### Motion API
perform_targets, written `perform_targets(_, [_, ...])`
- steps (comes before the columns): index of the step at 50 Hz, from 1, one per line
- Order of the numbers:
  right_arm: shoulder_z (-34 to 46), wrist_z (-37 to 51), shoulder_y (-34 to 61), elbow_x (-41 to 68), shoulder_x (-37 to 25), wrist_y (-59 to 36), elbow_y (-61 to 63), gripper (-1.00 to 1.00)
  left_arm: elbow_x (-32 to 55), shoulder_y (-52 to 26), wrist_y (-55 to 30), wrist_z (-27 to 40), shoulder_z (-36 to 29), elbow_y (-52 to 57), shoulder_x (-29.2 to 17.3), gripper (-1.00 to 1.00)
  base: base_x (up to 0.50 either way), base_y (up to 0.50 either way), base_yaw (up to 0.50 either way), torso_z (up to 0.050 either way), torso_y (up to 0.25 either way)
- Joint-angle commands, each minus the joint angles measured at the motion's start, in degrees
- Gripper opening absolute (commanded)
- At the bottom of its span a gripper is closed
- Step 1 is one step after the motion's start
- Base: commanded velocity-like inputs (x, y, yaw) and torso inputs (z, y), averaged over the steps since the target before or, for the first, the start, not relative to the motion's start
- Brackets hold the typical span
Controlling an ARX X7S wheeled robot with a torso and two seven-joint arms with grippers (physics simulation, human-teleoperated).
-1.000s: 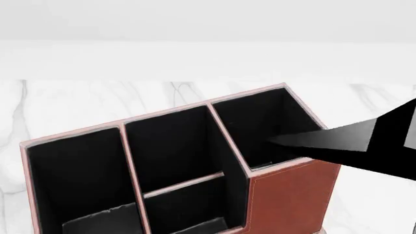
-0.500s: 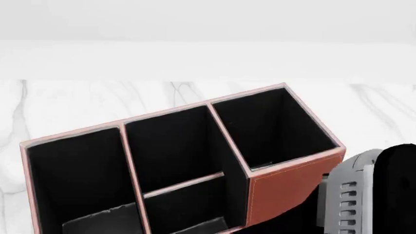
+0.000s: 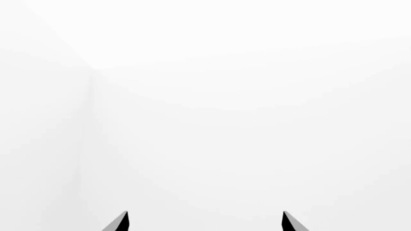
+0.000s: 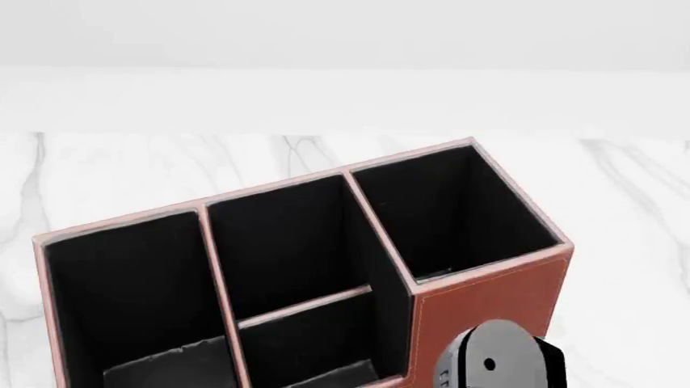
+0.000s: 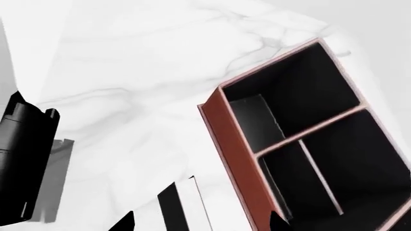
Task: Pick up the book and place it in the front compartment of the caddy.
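- The large reddish-brown leather caddy with black lining and pale pink rims [image 4: 485, 299] stands on the white marble tabletop [image 4: 119, 174]. All four of its cells show empty from the head view.
- The thin black-covered book with white page edges [image 5: 170, 207] appears to stand on edge on the marble, just beside the caddy's leather end wall. It shows only in the right wrist view, and only in part.
- The right gripper [image 5: 200, 222] has its tips spread wide, and the book sits roughly between them, not yet gripped.
- The left gripper [image 3: 204, 222] is also spread wide, holds nothing and faces a blank white background.
- The step in hand looks like the approach to the book. It is best done by centring the tips across the thin cover before closing, keeping well off the caddy wall.
- The target seems to be the small middle cell with the low outer wall [image 4: 286, 242], so the book should go in upright and from above.
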State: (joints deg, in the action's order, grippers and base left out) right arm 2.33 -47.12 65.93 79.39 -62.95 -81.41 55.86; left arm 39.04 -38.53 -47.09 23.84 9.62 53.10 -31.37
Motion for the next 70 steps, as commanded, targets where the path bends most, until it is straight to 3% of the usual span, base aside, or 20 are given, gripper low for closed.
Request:
perform_targets(1, [5.30, -4.59, -0.70, -9.68, 1.57, 1.52, 0.77, 1.00, -0.43, 0.32, 0.16, -0.71, 0.84, 0.21, 0.54, 1.00, 0.00, 0.00, 0.00, 0.000, 0.000])
perform_targets(35, [27.42, -10.04, -5.03, -34.10, 4.61, 13.40, -7.48, 1.00, -0.18, 0.93, 1.43, -0.28, 0.44, -0.38, -0.16, 1.00, 0.00, 0.00, 0.00, 0.000, 0.000])
perform_targets(70, [39.06, -10.88, -7.00, -43.41, 9.34, 19.12, -13.67, 1.00, 0.33, 1.86, 2.54, 0.33, 0.78, -0.71, -0.92, 1.00, 0.00, 0.00, 0.00, 0.000, 0.000])
